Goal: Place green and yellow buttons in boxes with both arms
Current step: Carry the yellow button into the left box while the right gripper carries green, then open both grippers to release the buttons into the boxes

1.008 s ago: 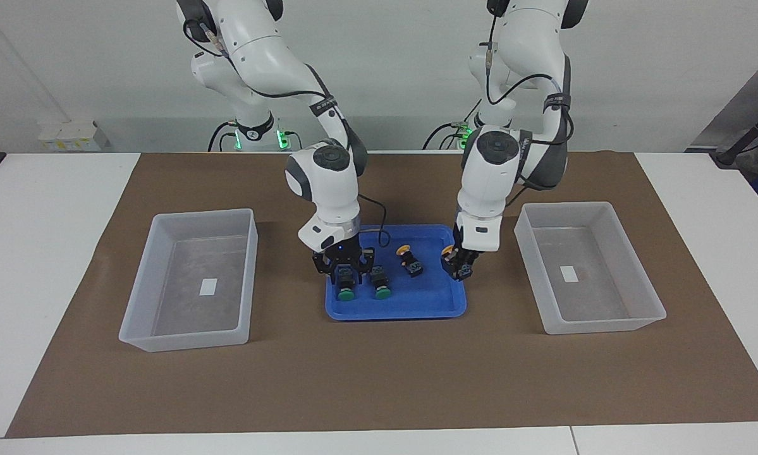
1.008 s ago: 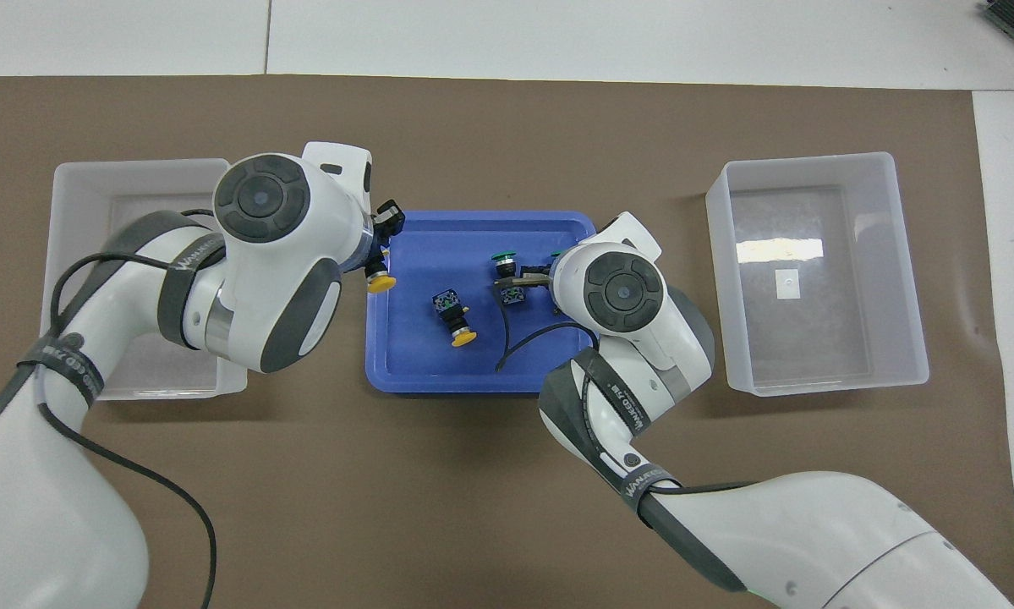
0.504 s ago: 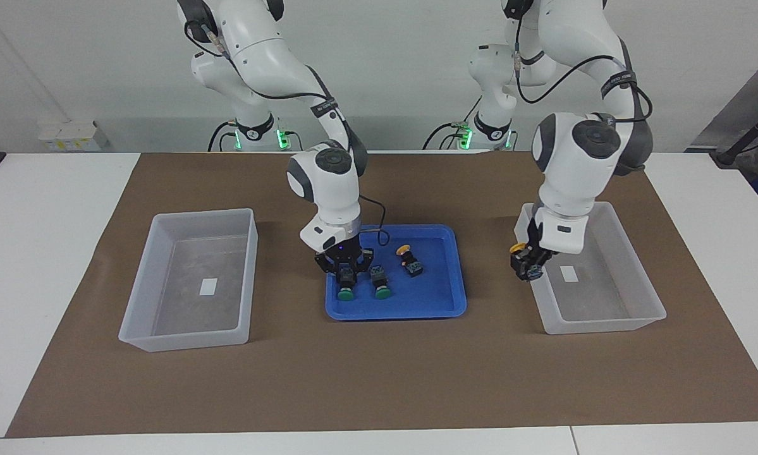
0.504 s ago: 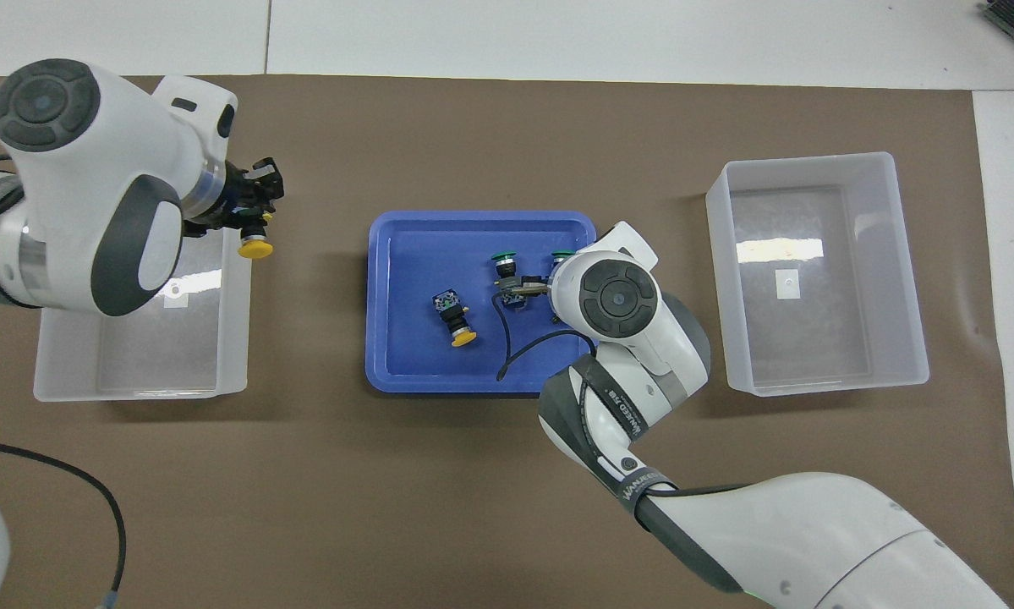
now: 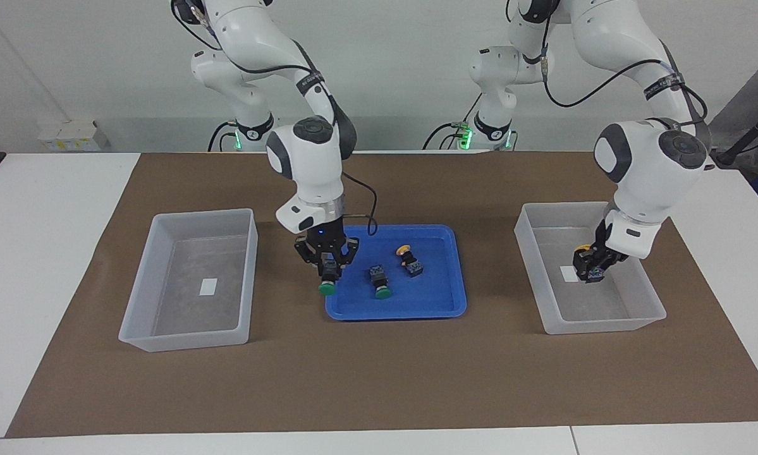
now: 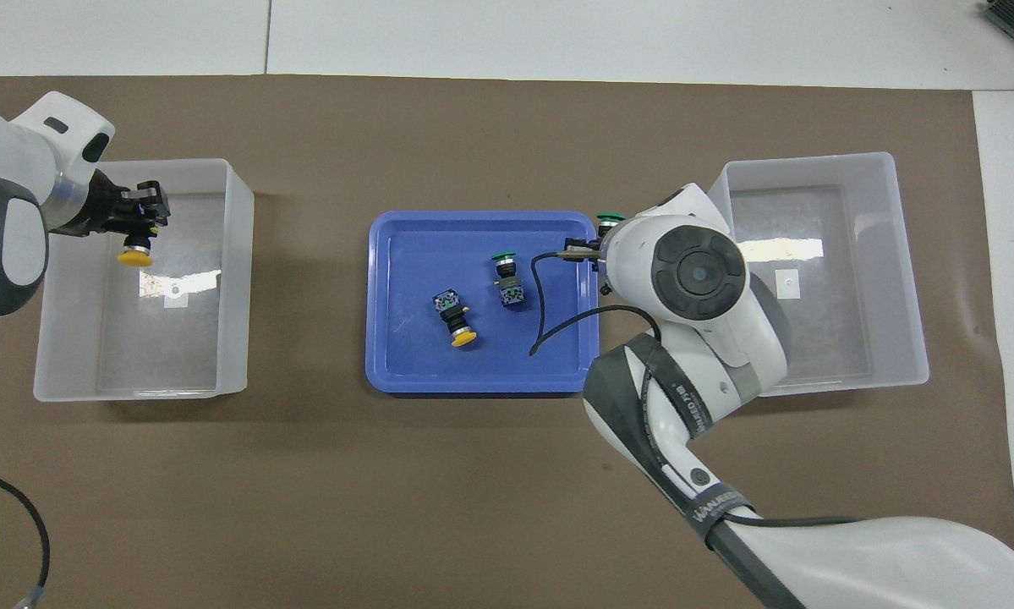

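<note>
My left gripper (image 5: 592, 268) (image 6: 139, 225) is shut on a yellow button (image 5: 583, 250) (image 6: 134, 255) and hangs over the inside of the box (image 5: 606, 325) (image 6: 234, 279) at the left arm's end, close to its white label. My right gripper (image 5: 328, 270) is shut on a green button (image 5: 326, 288) (image 6: 610, 217), lifted over the edge of the blue tray (image 5: 429, 308) (image 6: 405, 372) toward the right arm's end. In the overhead view the wrist hides most of that gripper. A green button (image 5: 379, 282) (image 6: 507, 280) and a yellow button (image 5: 410, 261) (image 6: 454, 320) lie in the tray.
The other box (image 5: 189, 341) (image 6: 908, 254) stands at the right arm's end with only a white label inside. All of it rests on a brown mat (image 5: 379, 379). A black cable (image 6: 542, 317) from the right arm loops over the tray.
The left gripper carried its yellow button from the tray across to over the box. The right gripper shut on a green button in the tray and lifted it toward the right arm's end.
</note>
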`<state>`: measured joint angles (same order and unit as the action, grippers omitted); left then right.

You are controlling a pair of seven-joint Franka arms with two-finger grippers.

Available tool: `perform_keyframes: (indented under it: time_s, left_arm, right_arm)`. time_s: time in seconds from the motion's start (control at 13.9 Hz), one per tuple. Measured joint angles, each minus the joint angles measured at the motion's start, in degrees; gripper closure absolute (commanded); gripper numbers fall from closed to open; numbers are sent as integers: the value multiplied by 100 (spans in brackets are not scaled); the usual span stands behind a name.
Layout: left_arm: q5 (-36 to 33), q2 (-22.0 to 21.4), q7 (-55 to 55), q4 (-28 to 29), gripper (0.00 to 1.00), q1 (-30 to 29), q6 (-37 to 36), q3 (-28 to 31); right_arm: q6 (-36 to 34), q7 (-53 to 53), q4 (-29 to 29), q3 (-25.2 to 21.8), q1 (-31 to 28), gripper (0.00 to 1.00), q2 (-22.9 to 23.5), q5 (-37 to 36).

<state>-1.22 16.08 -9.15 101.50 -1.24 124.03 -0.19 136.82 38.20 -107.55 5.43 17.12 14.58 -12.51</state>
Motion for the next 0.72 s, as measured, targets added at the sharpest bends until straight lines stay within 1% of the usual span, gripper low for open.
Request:
perform_keyframes:
  time_s: [0.14, 0.29, 0.43, 0.5, 0.58, 0.65, 0.72]
  left_arm:
    - [4, -18, 118, 572, 100, -89, 618, -1]
    - [4, -8, 129, 1092, 100, -115, 1167, -5]
    - [4, 23, 129, 1357, 100, -120, 1444, -11]
    - [4, 45, 129, 1408, 80, -122, 1514, -11]
    - [4, 58, 129, 1425, 51, -123, 1549, -11]
    - [4, 60, 129, 1426, 37, -123, 1554, -13]
    - [5, 59, 129, 1421, 27, -123, 1554, -16]
  right_arm:
    - [-148, -462, -12, -3, -412, 100, -192, -1]
    - [-166, -1030, -30, -9, -857, 100, -248, -1]
    - [-166, -1552, -70, -12, -1239, 100, -246, 0]
    - [-166, -1792, -103, -13, -1410, 100, -245, 8]
    - [-166, -2014, -141, -14, -1557, 100, -244, 21]
    - [-166, -2253, -176, -14, -1679, 100, -241, 42]
    - [-165, -2473, -203, -13, -1781, 100, -231, 62]
